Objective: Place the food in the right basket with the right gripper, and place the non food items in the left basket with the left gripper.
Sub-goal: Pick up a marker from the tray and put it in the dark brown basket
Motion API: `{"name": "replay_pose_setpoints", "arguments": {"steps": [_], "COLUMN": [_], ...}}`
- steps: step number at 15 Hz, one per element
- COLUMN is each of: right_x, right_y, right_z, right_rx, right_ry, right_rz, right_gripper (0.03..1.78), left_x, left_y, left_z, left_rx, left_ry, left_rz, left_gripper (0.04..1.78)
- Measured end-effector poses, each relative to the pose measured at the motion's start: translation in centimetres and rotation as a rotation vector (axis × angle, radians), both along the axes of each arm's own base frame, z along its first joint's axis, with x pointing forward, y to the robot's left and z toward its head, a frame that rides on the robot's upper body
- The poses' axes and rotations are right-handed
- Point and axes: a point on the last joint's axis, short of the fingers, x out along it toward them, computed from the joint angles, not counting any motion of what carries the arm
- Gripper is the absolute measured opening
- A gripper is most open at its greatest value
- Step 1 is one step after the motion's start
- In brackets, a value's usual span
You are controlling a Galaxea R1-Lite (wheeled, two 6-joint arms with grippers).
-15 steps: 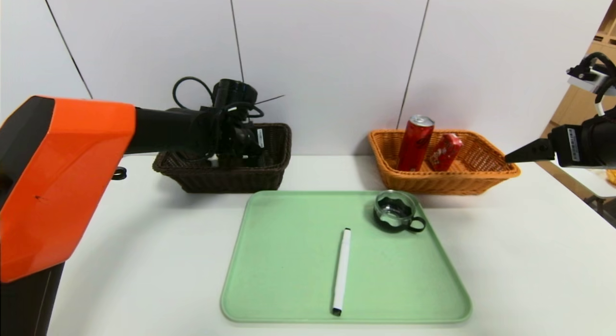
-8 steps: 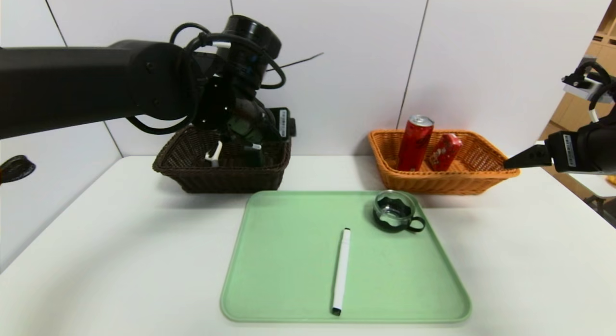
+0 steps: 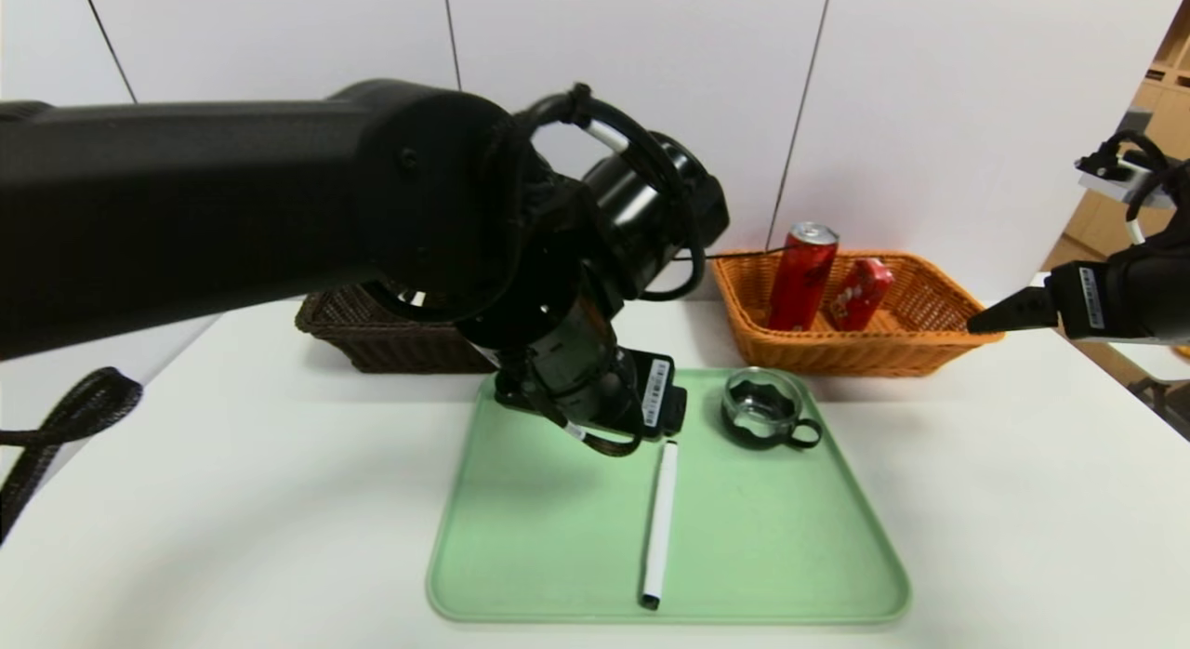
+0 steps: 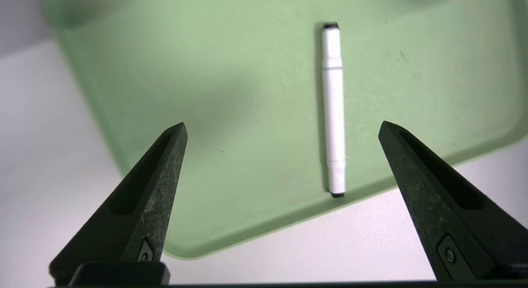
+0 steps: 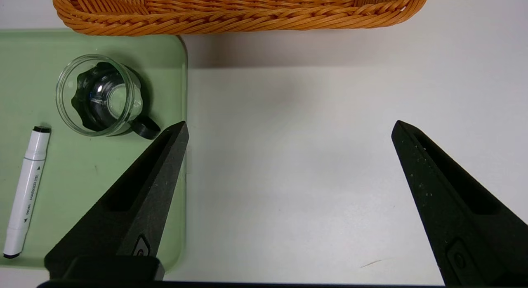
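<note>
The left gripper (image 4: pixel 280 131) hangs over the green tray (image 3: pixel 521 556) near the middle of the counter (image 3: pixel 232 500), above the far end of the white marker (image 3: pixel 659 523), its fingers (image 4: pixel 156 185) spread wide apart with nothing between them; in the left wrist view the marker (image 4: pixel 333 110) lies flat on the tray (image 4: pixel 165 94) between the two tips but below them, untouched; the marker runs lengthwise from the tray's middle toward the counter's front edge, its black tip nearest that edge; the small glass cup in its black holder (image 3: pixel 764 407) stands upright at the tray's far right corner, handle turned to the right, just in front of the right basket (image 3: pixel 930 337); that orange basket sits toward the counter's far right corner and holds the red drink can (image 3: pixel 801 277), leaning, with the small red carton (image 3: pixel 860 294) tilted beside it on the right; the left basket (image 3: pixel 372 337), dark brown, sits along the far edge on the left, largely hidden behind the left arm, so I cannot tell what it holds; the right gripper (image 5: pixel 288 135) hovers past the orange basket's right end near the counter's right edge, fingers (image 5: pixel 140 201) wide apart and empty, over bare counter (image 5: pixel 288 176) beside the tray.
</note>
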Motion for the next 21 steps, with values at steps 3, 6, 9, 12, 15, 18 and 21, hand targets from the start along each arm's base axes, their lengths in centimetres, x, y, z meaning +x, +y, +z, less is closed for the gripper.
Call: {"name": "replay_pose_setpoints", "arguments": {"steps": [3, 6, 9, 12, 15, 18, 21], "right_x": [0.0, -0.1, -0.1, -0.2, -0.2, -0.3, -0.4], "right_y": [0.0, 0.1, 0.2, 0.3, 0.3, 0.3, 0.3], "right_z": [-0.3, -0.6, -1.0, -1.2, -1.2, -1.2, -1.2], "right_rx": [0.001, 0.003, 0.006, 0.007, 0.006, 0.006, 0.006], "right_ry": [0.012, 0.024, 0.040, 0.044, 0.045, 0.047, 0.048], "right_rz": [-0.002, -0.001, 0.002, 0.003, 0.003, 0.002, 0.002], "right_gripper": [1.70, 1.70, 1.70, 1.70, 1.70, 1.70, 1.70], "left_x": [-0.2, 0.1, 0.5, 0.8, 1.0, 1.2, 1.3], "left_y": [-2.5, -4.1, -4.9, -5.4, -5.6, -5.9, -6.1], "left_z": [-2.7, -5.2, -6.9, -7.8, -8.3, -8.6, -9.2], "left_rx": [0.023, 0.061, 0.097, 0.103, 0.103, 0.086, 0.090], "left_ry": [0.058, 0.092, 0.114, 0.119, 0.122, 0.133, 0.145], "left_rz": [-0.009, -0.017, -0.023, -0.021, -0.018, -0.029, -0.034], "left_gripper": [1.66, 1.67, 1.68, 1.69, 1.69, 1.69, 1.69]}}
